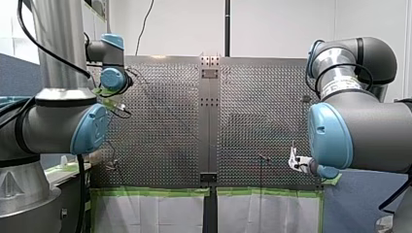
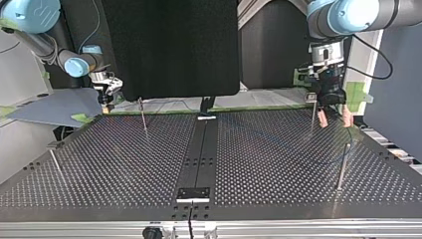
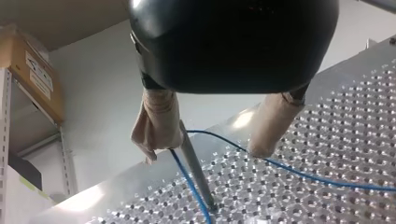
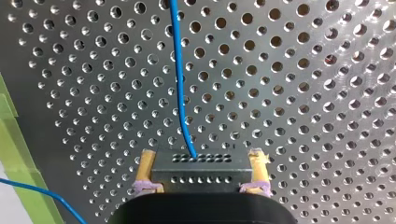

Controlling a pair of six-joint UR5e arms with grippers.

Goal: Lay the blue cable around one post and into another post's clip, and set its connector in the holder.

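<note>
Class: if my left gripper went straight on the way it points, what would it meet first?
Likely the blue cable and post between the open fingers of my left gripper, then the perforated table; depth is unclear.

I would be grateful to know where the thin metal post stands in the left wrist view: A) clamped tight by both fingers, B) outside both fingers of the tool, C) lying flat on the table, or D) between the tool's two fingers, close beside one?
D: the post rises from the table between the open padded fingers of my left tool, near one of them, with the blue cable passing beside it.
</note>
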